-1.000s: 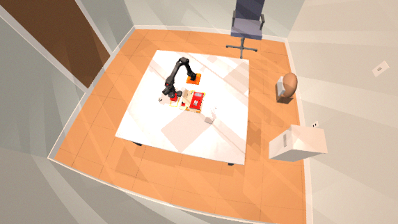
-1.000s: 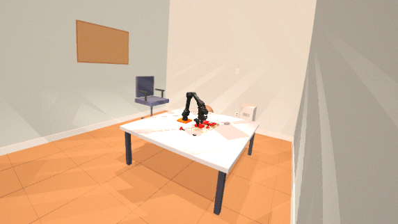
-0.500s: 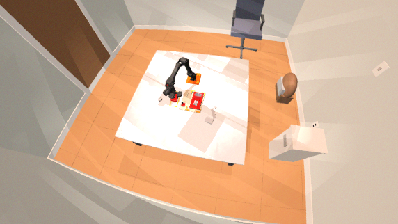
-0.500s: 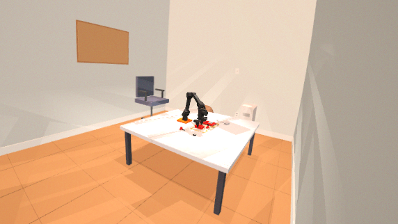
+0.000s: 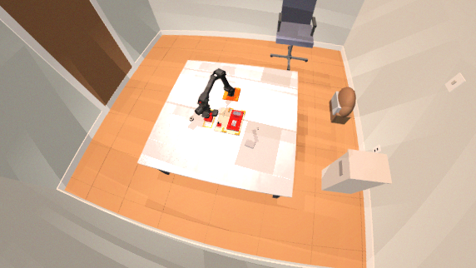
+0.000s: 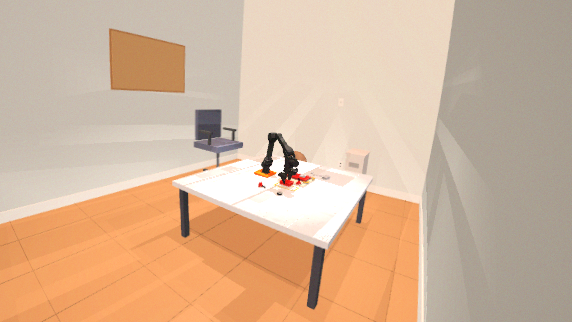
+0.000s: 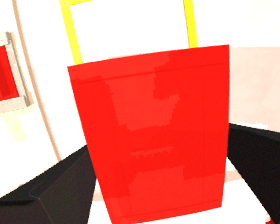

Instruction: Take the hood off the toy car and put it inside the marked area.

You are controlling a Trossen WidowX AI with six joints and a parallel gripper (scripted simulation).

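Note:
My gripper is shut on the hood, a flat red panel, with one black finger at each side of it in the wrist view. The marked area is a yellow outline. In the wrist view its far part shows beyond the hood's far edge, and the hood hides the rest. How high the hood is above the table I cannot tell. The red toy car is on the other side of the tan parts from the arm's gripper.
A small red part in a grey holder is left in the wrist view. A small black round thing and a small red piece lie on the table. A grey object lies beyond the car. The arm stands on an orange base.

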